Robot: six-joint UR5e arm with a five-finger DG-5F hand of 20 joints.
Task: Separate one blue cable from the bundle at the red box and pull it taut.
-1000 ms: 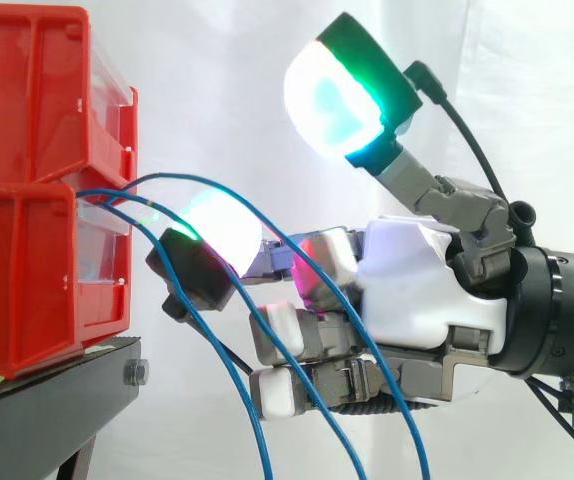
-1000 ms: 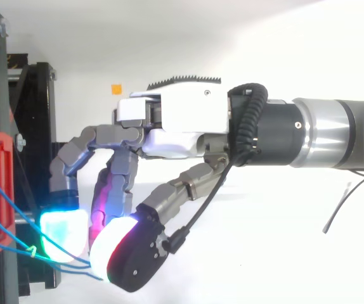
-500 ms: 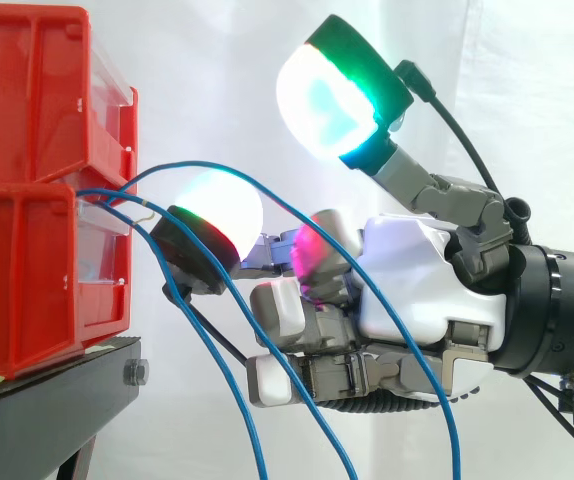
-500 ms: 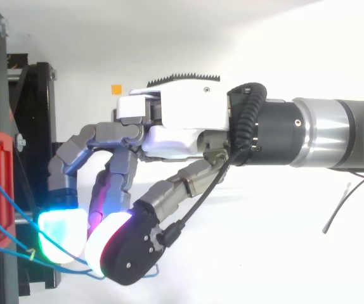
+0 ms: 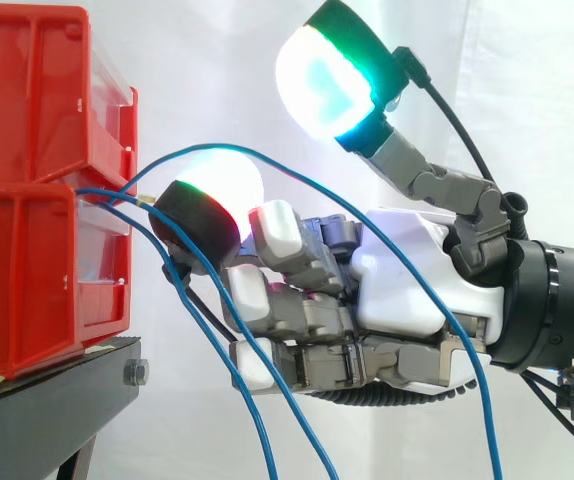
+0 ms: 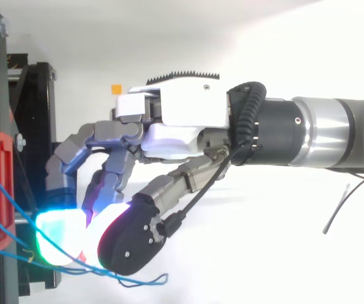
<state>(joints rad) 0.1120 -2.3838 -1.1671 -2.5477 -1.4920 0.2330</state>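
side view, nearest the camera: two lower blue cables point(image 5: 252, 420) drop from the red box point(image 5: 27, 270) and hang in front of the hand point(image 5: 407, 290), outside its curled fingers point(image 5: 257, 297). behind them, those fingers are folded toward the palm and seem to grip nothing. one glowing pad point(image 5: 217, 190) reaches toward the box, near its front edge. the top blue cable point(image 5: 277, 161) leaves the box, arcs over that pad and slants down across the palm to the lower right. the raised pad point(image 5: 322, 85) stands well apart above, so this cable lies in the gap between the pads, unpinched. top view has both pads point(image 6: 58, 234) close to the box. the cable's long axis runs from box toward wrist, so i judge the raised pad must come down onto it before any pull, and the pull goes right, away from the box, where the room is open. under the box is the black stand point(image 5: 57, 400), and farthest back the white curtain point(image 5: 217, 60).
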